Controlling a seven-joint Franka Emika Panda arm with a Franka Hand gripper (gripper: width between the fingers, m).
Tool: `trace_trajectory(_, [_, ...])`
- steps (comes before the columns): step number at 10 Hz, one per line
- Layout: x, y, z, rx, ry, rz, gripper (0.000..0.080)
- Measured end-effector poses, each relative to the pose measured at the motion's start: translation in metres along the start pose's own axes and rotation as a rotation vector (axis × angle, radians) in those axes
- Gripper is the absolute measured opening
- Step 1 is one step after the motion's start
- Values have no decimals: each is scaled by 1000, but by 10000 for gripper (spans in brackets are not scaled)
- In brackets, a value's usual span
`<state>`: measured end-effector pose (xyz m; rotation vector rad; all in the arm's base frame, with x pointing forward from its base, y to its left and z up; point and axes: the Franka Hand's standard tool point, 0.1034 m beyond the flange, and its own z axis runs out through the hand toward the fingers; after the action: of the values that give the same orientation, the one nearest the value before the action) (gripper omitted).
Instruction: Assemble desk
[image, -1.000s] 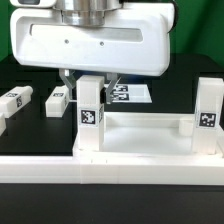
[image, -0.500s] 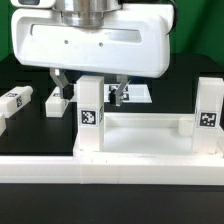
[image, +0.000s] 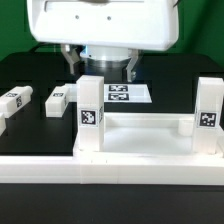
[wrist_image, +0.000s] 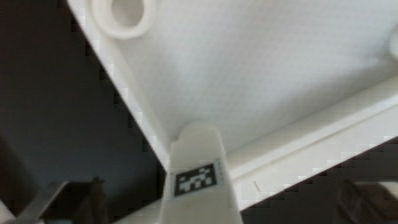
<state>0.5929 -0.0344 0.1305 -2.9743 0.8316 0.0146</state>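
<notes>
Below the claw (image: 101, 67), spread apart and empty, an upright white tagged block leg (image: 91, 103) is seated in the large white plastic tray-like desk top (image: 140, 150); a loose white leg (image: 57, 99) is seen lying toward the exterior view's left.

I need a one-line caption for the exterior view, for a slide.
Open claw hovers over one leg of two standing on the desk top; two loose legs lie on the table.

A matte black table (image: 30, 75) spreads below the claw (image: 101, 66); behind it hangs a green backdrop (image: 10, 25), shadowed at the right.
</notes>
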Motion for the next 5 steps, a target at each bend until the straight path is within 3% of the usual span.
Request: trace_trajectory(5, [-1, -4, 0, 1, 1, -12, 649])
